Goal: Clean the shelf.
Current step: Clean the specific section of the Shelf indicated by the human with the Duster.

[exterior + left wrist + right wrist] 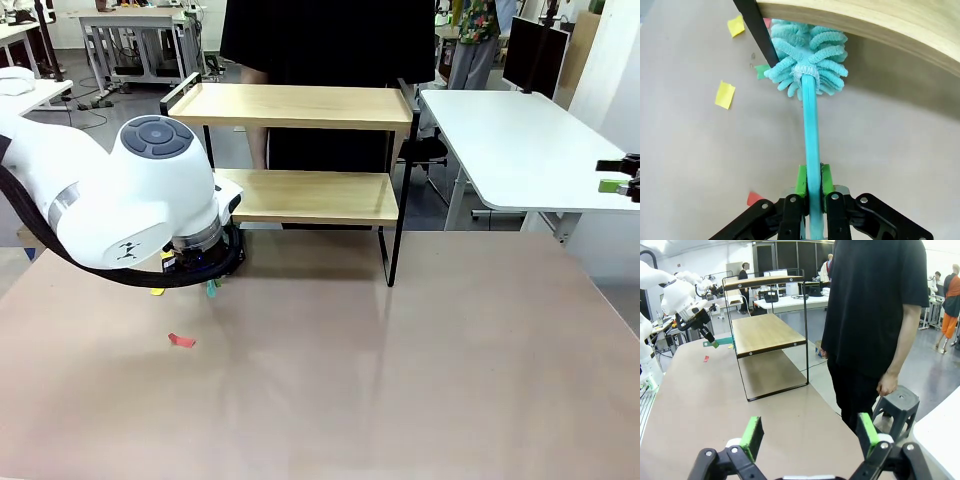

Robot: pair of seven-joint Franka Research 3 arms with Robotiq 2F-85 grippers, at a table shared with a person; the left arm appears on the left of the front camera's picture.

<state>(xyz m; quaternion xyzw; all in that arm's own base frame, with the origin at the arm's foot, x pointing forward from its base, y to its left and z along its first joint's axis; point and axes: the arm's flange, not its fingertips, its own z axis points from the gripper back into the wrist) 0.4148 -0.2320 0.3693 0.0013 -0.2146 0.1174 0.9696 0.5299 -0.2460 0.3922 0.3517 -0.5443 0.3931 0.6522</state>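
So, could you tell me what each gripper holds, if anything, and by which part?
The left gripper clamps the teal duster by its handle; right gripper holds nothing.

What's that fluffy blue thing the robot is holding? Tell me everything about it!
It is a turquoise duster. It has a thin, smooth, straight stick, probably plastic, and a fluffy head of soft noodle-like strands. The left gripper is shut on the stick between its green pads. The head is tucked under the lower wooden board of the shelf, beside a black leg, over the table. Whether it touches the board is unclear.
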